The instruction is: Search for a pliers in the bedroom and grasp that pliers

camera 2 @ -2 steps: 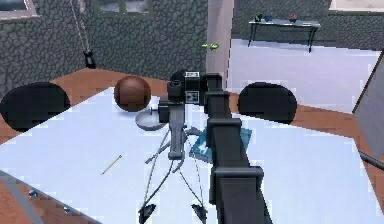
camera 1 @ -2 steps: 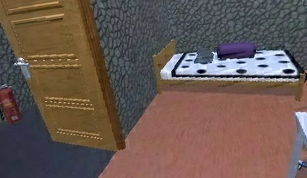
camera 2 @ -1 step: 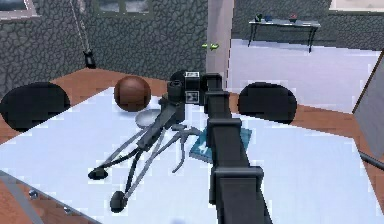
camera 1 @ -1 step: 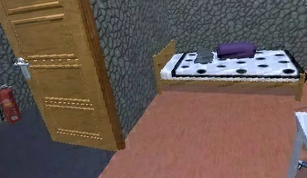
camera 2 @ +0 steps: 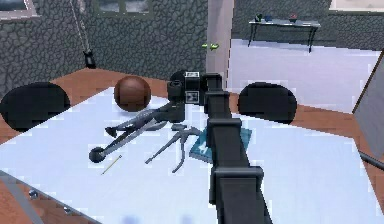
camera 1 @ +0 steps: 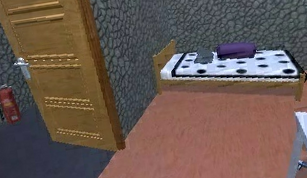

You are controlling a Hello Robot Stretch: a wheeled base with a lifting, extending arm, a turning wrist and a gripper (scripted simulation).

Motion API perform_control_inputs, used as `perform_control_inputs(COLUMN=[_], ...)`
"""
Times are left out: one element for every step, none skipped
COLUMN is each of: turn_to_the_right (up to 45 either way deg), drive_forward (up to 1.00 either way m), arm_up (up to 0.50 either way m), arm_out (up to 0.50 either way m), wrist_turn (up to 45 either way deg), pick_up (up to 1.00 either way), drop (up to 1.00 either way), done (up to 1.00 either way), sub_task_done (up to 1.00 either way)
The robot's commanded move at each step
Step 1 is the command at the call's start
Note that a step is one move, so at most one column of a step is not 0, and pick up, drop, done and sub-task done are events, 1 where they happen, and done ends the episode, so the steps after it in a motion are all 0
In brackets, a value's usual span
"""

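Pale, smooth tabletop (camera 2: 60, 160) is stretching across the arm side view, with reddish plank floor (camera 2: 330, 120) and cobble-patterned grey walls (camera 2: 150, 40) around it.

- Gripper (camera 2: 112, 138): dark boxy body is sitting at the end of the dark square arm (camera 2: 232, 160), and thin grey fingers (camera 2: 140, 124) are slanting down toward the view's left, low over the tabletop. Things are lying at and behind it, so I cannot tell whether it is holding anything.
- Pliers (camera 2: 175, 146): grey, metallic-looking, lying flat on the table just beside the arm and near the fingers. Long axis is running from lower left to upper right in this view. Two thin handles are splaying toward the lower left, and the nose is pointing toward the upper right.
- Flat teal slab (camera 2: 203, 150) is lying right next to the pliers' nose, partly under the arm.
- Thin pale stick (camera 2: 112, 165) is lying below the fingers.
- Brown round ball (camera 2: 132, 93) is resting farther out on the table.
- Dark rounded chair backs are standing at the table's edges, one at the left (camera 2: 35, 105), one at the right (camera 2: 265, 100).

Forward view: a panelled wooden door (camera 1: 57, 66) is standing in the stone wall beside a red fire extinguisher (camera 1: 7, 104). A wood-framed bed (camera 1: 229, 66) is carrying a white spotted cover and a purple pillow (camera 1: 237, 49).
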Motion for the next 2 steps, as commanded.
perform_control_inputs(turn_to_the_right=[0.0,0.0], drive_forward=[0.00,0.00], arm_up=[0.00,0.00], arm_out=[0.00,0.00], wrist_turn=[45.0,30.0], pick_up=[0.00,0.00], drop=[0.00,0.00], done=[0.00,0.00], sub_task_done=[0.00,0.00])
